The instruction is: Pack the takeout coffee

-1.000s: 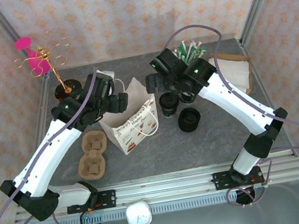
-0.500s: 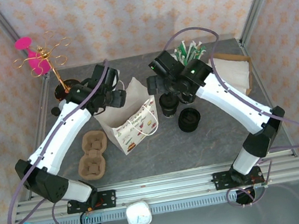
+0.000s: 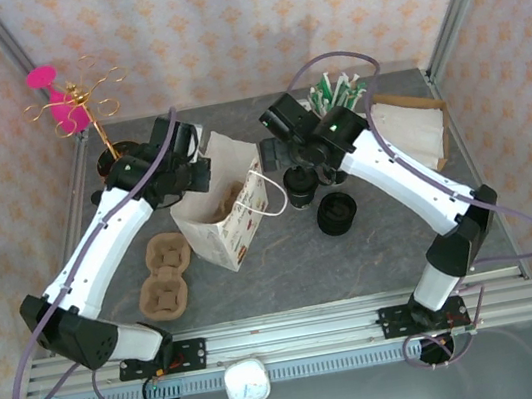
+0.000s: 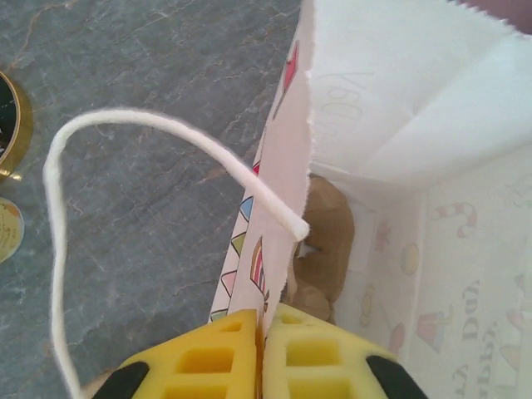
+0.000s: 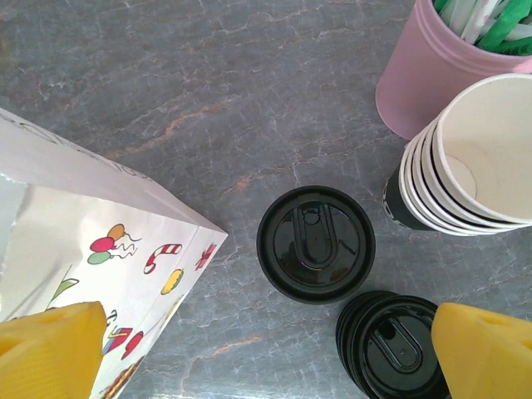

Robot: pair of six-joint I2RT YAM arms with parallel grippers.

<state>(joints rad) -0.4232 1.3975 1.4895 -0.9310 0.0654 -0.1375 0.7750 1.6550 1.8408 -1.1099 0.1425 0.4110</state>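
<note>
The takeout coffee [image 5: 316,243], a small black cup with a black lid, stands on the grey table just right of the paper gift bag [image 5: 83,241]. My right gripper [image 5: 270,357] hovers open above it, one yellow finger on each side and nothing between them. From above, the cup [image 3: 300,190] sits just under that gripper [image 3: 300,169]. My left gripper [image 4: 264,332] is shut on the bag's wall [image 4: 283,174] at the rim. It [image 3: 196,175] holds the bag [image 3: 235,230] open. A brown cup carrier [image 4: 328,241] lies inside the bag.
A low pile of black lids [image 5: 395,345] lies next to the cup, with nested cups [image 5: 474,166] and a pink holder [image 5: 424,75] behind. A second brown carrier [image 3: 163,271] lies left of the bag. A gold stand [image 3: 97,125] is at back left, brown paper [image 3: 416,125] at back right.
My left gripper has shut on the bag's rim and drawn it back left, so the bag's mouth now gapes. The right arm has shifted slightly left over the cup.
</note>
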